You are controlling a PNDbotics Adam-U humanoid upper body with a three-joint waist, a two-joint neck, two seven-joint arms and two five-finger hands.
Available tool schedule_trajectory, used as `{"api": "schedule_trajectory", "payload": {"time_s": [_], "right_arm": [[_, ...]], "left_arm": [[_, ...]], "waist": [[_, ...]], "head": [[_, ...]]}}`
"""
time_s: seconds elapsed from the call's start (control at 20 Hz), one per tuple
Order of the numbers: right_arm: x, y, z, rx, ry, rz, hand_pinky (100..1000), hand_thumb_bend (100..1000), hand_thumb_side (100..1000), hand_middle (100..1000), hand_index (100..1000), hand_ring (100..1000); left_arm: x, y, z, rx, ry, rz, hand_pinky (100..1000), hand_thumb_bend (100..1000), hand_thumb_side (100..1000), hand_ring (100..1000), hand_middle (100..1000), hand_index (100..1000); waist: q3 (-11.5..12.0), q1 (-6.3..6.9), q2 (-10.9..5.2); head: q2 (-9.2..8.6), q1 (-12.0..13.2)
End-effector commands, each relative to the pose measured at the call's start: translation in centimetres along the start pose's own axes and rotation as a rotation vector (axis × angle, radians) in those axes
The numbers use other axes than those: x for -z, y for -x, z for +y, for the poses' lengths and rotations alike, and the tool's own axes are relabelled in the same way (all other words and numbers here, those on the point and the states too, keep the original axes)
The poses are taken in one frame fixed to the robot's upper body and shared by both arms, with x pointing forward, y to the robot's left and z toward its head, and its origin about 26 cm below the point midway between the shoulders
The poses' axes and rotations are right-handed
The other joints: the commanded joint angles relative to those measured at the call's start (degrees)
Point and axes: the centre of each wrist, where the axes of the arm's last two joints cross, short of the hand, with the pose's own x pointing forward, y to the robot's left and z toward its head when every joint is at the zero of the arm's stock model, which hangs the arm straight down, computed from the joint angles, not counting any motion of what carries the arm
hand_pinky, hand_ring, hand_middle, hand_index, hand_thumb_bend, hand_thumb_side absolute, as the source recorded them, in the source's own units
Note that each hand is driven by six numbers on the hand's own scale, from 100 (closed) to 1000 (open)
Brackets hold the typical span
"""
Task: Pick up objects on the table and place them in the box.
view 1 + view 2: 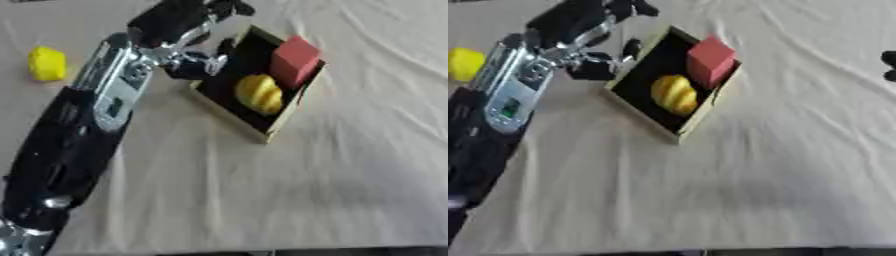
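A bench (332, 190) covered with a wrinkled cream cloth carries a shallow box (229, 114) with pale walls and a black interior, set askew near the upper centre of the view. Inside the box, a red block (295, 60) stands at the far end, leaning against the far wall, and a yellow rounded object (259, 94) lies just beside it toward the near end; the two appear to touch or nearly touch. A second yellow object (46, 63) rests on the cloth well apart from the box, near the left edge of the view. The robot's left arm (83, 135), black with silver joints, enters from the lower left corner and extends diagonally up toward the box. The left hand (188, 22) sits above and just beside the box's left far corner; its fingers look bent, with one dark fingertip at the rim of the box, but whether they are curled on anything cannot be told, and no object is seen held in it. In the right eye view, a small dark part at the right edge, probably the right hand (889, 65), is visible; the state of its fingers cannot be told.
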Motion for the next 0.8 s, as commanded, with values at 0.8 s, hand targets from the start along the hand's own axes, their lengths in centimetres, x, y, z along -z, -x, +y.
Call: {"api": "schedule_trajectory", "payload": {"time_s": [0.8], "right_arm": [[0.6, -0.5, -0.3, -0.042, -0.015, -0.038, 1000, 100, 470, 657, 779, 867]], "left_arm": [[-11.4, 16.3, 2.3, 0.073, 0.210, 0.570, 896, 378, 100, 863, 825, 943]], "waist": [[-0.20, -0.55, -0.23]], "head": [[-0.96, 1.62]]}}
